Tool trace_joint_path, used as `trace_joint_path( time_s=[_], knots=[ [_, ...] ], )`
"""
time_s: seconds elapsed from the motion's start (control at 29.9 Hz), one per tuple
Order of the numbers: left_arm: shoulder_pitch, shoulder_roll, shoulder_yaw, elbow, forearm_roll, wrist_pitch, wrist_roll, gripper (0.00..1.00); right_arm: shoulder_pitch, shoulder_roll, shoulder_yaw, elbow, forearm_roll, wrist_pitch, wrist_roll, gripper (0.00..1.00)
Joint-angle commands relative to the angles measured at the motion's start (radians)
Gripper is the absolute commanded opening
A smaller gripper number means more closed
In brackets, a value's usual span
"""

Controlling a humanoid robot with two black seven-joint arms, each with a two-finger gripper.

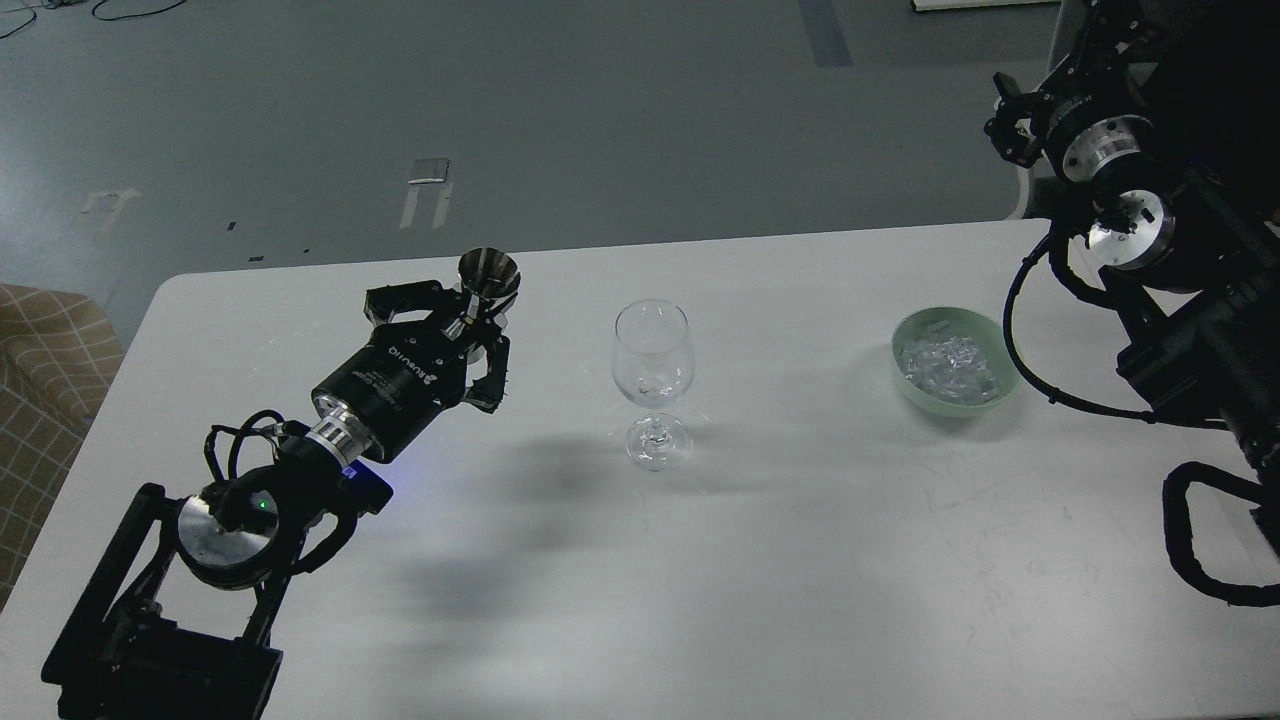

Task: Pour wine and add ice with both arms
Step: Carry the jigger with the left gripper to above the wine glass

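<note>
An empty clear wine glass (652, 360) stands upright at the middle of the white table (760, 560). My left gripper (470, 320) is shut on a small steel measuring cup (488, 274), held upright above the table, left of the glass and apart from it. A pale green bowl (958, 358) at the right holds several clear ice cubes (950, 360). My right gripper (1008, 118) is raised high past the table's far right edge, above and behind the bowl; it is small and dark, so its fingers cannot be told apart.
A chequered seat (45, 370) stands off the table's left edge. My right arm's black cable (1030, 330) loops close beside the bowl. Grey floor lies beyond the far edge.
</note>
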Motion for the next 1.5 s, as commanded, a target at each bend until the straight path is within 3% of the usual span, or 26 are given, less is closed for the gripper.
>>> trace_joint_path(
  time_s=[0.0,0.77,1.47],
  knots=[
    [0.000,0.004,0.035,-0.016,0.002,0.029,0.003,0.00,-0.002,0.000,0.000,0.010,0.000,0.000,-0.002,1.00],
    [-0.091,0.010,0.134,-0.012,0.141,0.115,0.042,0.00,-0.006,0.003,-0.002,0.028,0.000,0.000,-0.003,1.00],
    [-0.189,0.007,0.164,0.034,0.192,0.141,0.059,0.00,-0.012,0.003,-0.002,0.045,0.000,0.000,-0.002,1.00]
  ],
)
